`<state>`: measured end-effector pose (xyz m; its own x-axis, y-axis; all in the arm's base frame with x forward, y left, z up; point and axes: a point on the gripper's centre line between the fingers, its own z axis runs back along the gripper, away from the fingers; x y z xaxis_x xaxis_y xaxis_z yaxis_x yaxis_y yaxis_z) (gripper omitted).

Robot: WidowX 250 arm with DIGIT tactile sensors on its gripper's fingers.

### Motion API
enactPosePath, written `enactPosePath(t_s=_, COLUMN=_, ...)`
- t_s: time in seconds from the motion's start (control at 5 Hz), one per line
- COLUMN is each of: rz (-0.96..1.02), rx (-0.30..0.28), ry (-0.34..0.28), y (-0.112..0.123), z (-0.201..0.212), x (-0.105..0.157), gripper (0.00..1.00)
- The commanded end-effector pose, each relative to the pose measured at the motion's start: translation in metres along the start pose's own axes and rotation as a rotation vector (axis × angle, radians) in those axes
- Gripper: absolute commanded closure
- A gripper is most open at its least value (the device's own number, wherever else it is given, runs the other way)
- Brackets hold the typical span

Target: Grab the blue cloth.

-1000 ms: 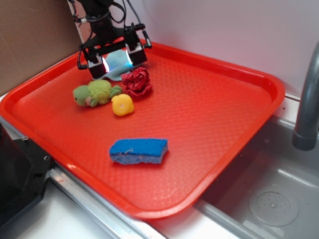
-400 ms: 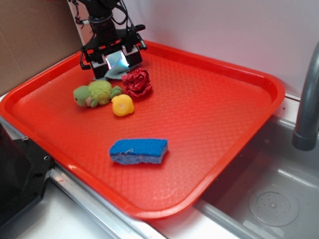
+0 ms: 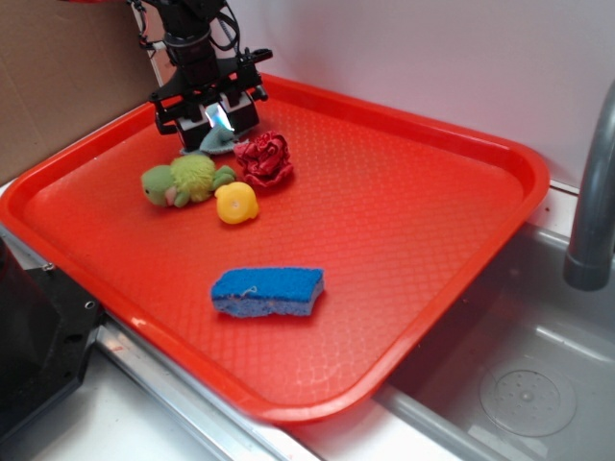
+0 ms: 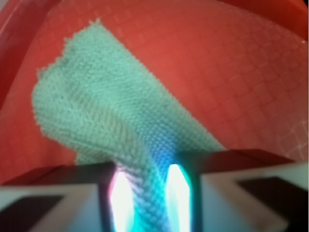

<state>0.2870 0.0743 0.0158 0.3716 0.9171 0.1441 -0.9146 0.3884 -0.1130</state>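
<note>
Pinched tight on a raised fold of the blue cloth [image 4: 116, 116] by the gripper [image 4: 145, 198], at the far left corner of the red tray [image 3: 404, 192]. Nubbly terry weave, rumpled, plain only from the wrist. From outside, mostly hidden under the gripper [image 3: 213, 117]; just beyond the green plush toy [image 3: 183, 181], beside the red crumpled piece [image 3: 265, 158].
</note>
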Motion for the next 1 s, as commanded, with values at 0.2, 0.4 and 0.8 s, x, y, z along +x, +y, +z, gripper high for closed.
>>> enactPosePath(t_s=0.2, rz=-0.714, rx=0.076, ry=-0.118, y=0.002, z=0.093, x=0.011, gripper=1.00)
enactPosePath(t_s=0.4, rz=-0.870, rx=0.007, ry=-0.034, y=0.006, z=0.139, x=-0.012, gripper=1.00)
enactPosePath(t_s=0.8, rz=-1.189, rx=-0.066, ry=0.095, y=0.024, z=0.204, x=-0.073, gripper=1.00)
